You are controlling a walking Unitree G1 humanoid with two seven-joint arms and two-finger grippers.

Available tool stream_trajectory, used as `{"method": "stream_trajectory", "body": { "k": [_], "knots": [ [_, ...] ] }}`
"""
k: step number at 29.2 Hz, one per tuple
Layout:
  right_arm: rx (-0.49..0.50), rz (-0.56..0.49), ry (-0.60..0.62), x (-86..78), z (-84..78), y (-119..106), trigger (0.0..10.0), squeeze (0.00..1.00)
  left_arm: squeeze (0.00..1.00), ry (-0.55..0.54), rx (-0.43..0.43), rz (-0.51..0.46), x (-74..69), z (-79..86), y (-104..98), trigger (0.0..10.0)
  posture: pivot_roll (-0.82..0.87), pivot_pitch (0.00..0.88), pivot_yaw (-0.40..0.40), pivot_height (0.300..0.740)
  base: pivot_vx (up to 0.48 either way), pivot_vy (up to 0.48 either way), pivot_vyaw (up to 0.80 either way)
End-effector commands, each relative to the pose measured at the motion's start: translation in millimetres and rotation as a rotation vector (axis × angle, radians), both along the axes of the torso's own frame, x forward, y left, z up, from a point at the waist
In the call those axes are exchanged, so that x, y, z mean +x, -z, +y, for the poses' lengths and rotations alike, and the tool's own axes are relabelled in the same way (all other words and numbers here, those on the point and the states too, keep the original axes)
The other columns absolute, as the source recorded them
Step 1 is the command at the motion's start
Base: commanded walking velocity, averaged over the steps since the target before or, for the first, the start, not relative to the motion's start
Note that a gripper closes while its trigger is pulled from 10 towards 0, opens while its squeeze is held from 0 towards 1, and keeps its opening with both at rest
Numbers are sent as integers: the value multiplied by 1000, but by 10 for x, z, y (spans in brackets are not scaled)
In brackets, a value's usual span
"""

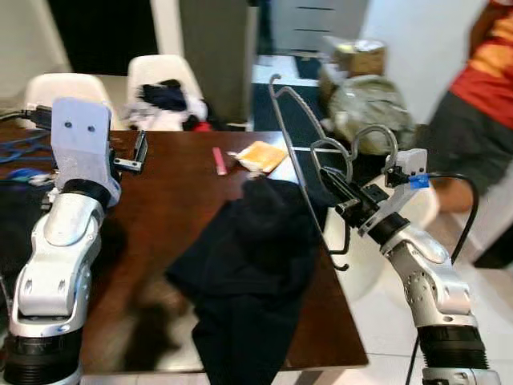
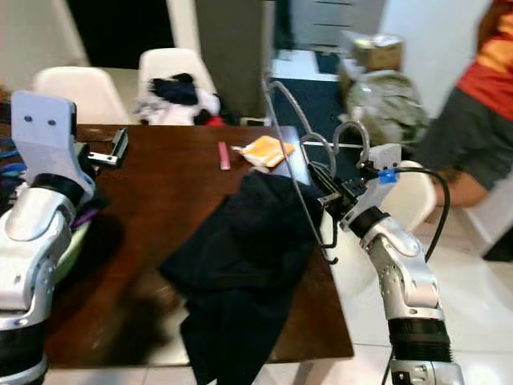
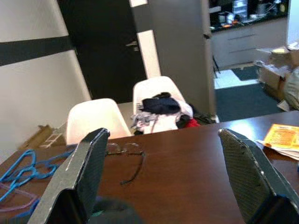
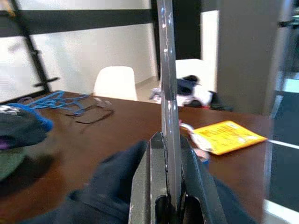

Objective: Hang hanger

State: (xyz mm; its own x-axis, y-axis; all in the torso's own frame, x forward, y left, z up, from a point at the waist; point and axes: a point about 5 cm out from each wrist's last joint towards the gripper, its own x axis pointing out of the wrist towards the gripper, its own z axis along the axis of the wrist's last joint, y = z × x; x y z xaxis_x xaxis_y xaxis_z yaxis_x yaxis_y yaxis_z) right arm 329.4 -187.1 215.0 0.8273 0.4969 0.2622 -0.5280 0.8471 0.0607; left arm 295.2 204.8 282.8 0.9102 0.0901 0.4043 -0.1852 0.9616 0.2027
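Head eyes down, wrist views across table (image 1: 176,200).

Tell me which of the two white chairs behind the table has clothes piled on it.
The chair nearer the grey pillar, with dark and white clothes heaped on its seat. The other white chair, further to the robot's left, has nothing showing on it.

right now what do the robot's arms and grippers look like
Both arms are glossy silver segments with black joint bands. The left gripper has two long black textured fingers below a pale boxy wrist housing. The right gripper has black fingers too, with a blue-tagged black cable looping off its wrist.
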Motion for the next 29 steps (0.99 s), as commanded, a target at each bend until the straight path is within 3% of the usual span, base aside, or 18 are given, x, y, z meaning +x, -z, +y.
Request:
{"method": "stream_trajectory", "body": {
  "k": [1, 2, 4, 6, 10, 13, 16, 19, 22, 26, 29],
  "knots": [
    [2, -25, 7, -17, -10, -30, 10000, 0, 0, -54, 8, -4, -12, 27, 33, 10000, 94, 46, -54, 740, 0, 0, 794],
    [2, -25, 7, -17, -10, -30, 10000, 0, 0, -54, 8, -4, -12, 27, 33, 10000, 94, 46, -54, 740, 0, 0, 794],
    [-1, -27, 16, -15, -32, -34, 10000, 0, 0, -216, -84, 0, -77, 159, 86, 10000, 94, 48, -53, 740, 0, 0, 794],
    [-7, -27, 24, -14, -55, -38, 10000, 0, 0, -356, -123, 28, -181, 248, 167, 10000, 95, 53, -48, 740, 0, 0, 794],
    [-13, -25, 29, -14, -69, -32, 10000, 0, 0, -431, -153, 61, -272, 313, 266, 10000, 101, 56, -50, 740, 0, 0, 794],
    [-29, -16, 31, -8, -73, 0, 10000, 0, 0, -512, -242, 129, -383, 506, 483, 10000, 108, 59, -56, 740, 0, 0, 794],
    [-35, -12, 31, 3, -64, 12, 10000, 0, 0, -528, -274, 147, -415, 595, 556, 10000, 112, 58, -64, 740, 0, 0, 794],
    [-46, -15, 32, 34, -47, 0, 10000, 0, 0, -498, -275, 99, -391, 782, 536, 10000, 115, 57, -70, 740, 0, 0, 794],
    [-47, -15, 38, 40, -54, -2, 10000, 0, 0, -483, -247, 97, -360, 815, 535, 10000, 115, 57, -70, 740, 0, 0, 794],
    [-58, 1, 85, 74, -90, 23, 10000, 0, 0, -390, -220, 97, -228, 850, 564, 10000, 115, 54, -76, 740, 0, 0, 198],
    [-50, 17, 119, 97, -131, 33, 10000, 0, 0, -305, -314, 92, -99, 874, 609, 10000, 107, 51, -80, 740, 0, 0, 0]
  ]
}}
